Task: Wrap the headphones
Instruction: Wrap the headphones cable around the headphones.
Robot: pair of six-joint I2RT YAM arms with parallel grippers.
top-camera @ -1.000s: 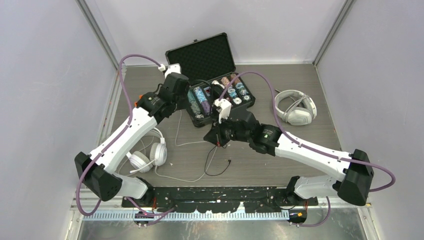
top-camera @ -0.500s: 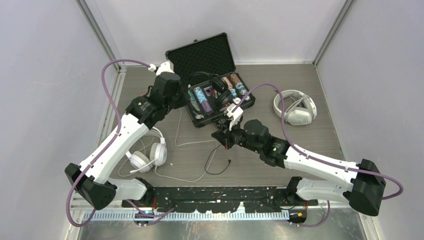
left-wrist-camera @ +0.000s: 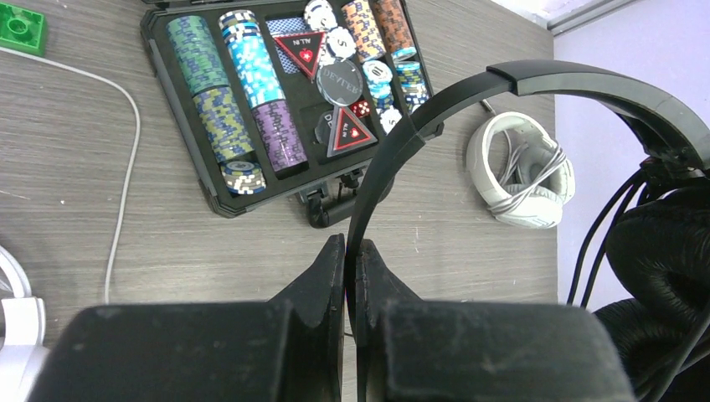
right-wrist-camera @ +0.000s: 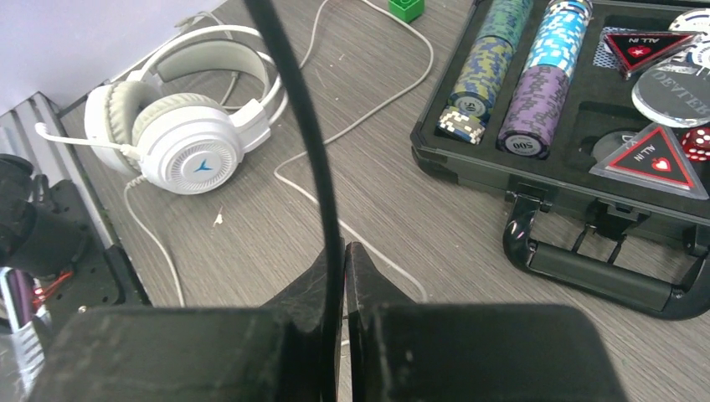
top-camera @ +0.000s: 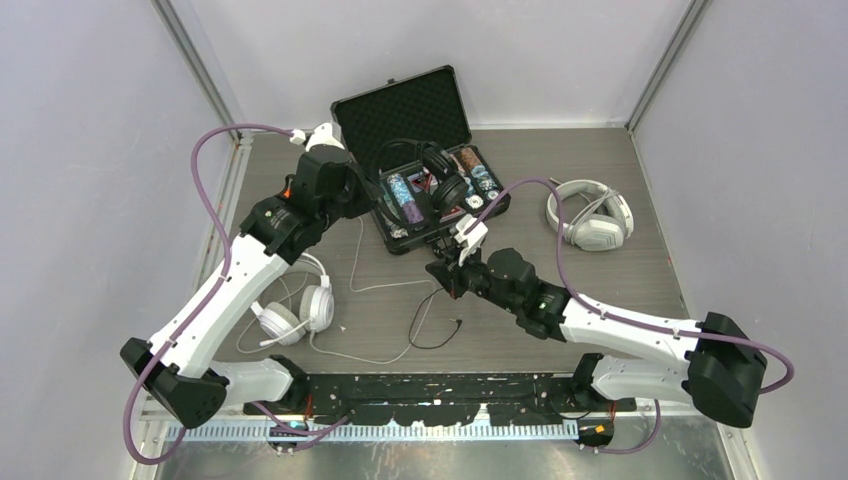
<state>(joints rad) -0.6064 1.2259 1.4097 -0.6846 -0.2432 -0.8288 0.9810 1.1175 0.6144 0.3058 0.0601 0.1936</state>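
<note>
Left end effector (left-wrist-camera: 352, 255) clamps slim black headphones (left-wrist-camera: 578, 84), whose headband arches up and rightward from it; right end effector (right-wrist-camera: 339, 255) pinches their cord (right-wrist-camera: 293, 92).

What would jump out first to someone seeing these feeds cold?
The black headphones hang over the open poker chip case at the table's far side, headband pinched in the left gripper. The right gripper is closed on the black cable in front of the case. A white mic headset lies near left with its cord loose, and a white-grey headset sits far right.
</note>
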